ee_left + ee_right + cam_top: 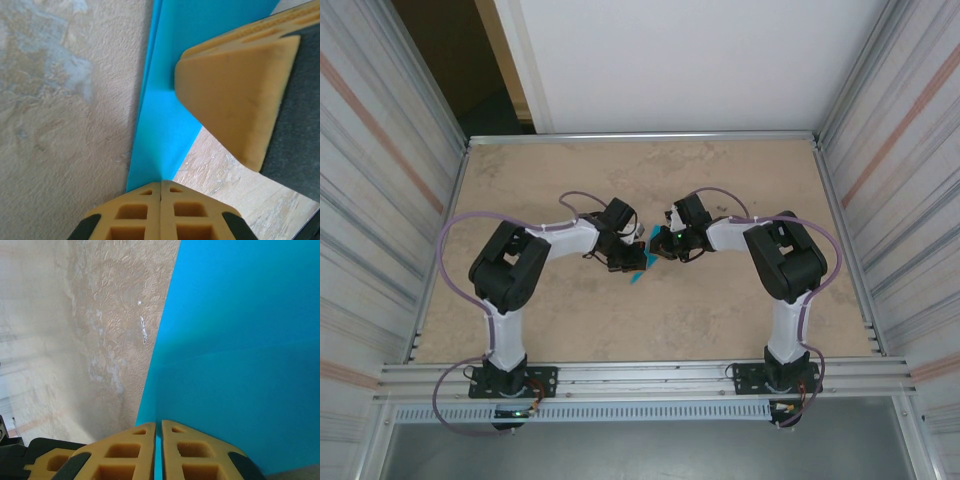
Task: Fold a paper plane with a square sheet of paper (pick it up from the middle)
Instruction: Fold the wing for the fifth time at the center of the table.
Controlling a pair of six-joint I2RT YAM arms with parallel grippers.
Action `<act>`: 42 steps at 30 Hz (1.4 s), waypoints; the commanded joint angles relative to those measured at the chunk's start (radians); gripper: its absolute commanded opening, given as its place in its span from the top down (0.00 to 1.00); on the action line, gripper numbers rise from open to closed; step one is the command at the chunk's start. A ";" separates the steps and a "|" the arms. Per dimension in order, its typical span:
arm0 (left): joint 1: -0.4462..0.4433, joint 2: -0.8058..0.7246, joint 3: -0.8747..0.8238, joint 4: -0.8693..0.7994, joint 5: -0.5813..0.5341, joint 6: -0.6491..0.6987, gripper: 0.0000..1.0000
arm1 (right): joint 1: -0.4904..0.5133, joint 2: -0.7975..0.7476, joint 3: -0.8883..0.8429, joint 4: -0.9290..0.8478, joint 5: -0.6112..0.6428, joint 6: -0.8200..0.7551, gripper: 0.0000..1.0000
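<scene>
The square sheet of paper (639, 271) sat at the centre of the top view, a small teal patch between the two wrists, already partly folded. The left wrist view showed a crease line and a narrow layered strip along the sheet's left edge. From the right wrist view it filled the right half of the frame, with a faint horizontal fold across it.

The left gripper (161, 187) had its fingers pressed together on the bottom corner of the sheet. The right gripper (158, 427) was slightly open at the sheet's lower edge, with a sliver of blue showing between its pads. In the left wrist view, one right finger (235, 95) lay over the paper at the upper right. The table (620, 330) spread pale and mottled around both arms.

This looked like a mid-fold step, with the left arm pinching the sheet to set or hold a crease, and no dart shape yet. The next move would likely need the left grip kept firm while the right closed, so the fold stayed aligned.
</scene>
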 commanded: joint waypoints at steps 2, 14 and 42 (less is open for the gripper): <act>-0.004 0.004 -0.059 -0.086 -0.054 0.014 1.00 | -0.033 -0.012 0.042 -0.118 0.073 -0.065 0.88; -0.004 -0.005 -0.061 -0.086 -0.039 0.020 1.00 | -0.088 0.048 0.137 -0.230 0.113 -0.158 0.88; 0.000 0.104 0.125 -0.104 -0.038 0.005 1.00 | -0.105 0.063 0.107 -0.183 0.086 -0.168 0.90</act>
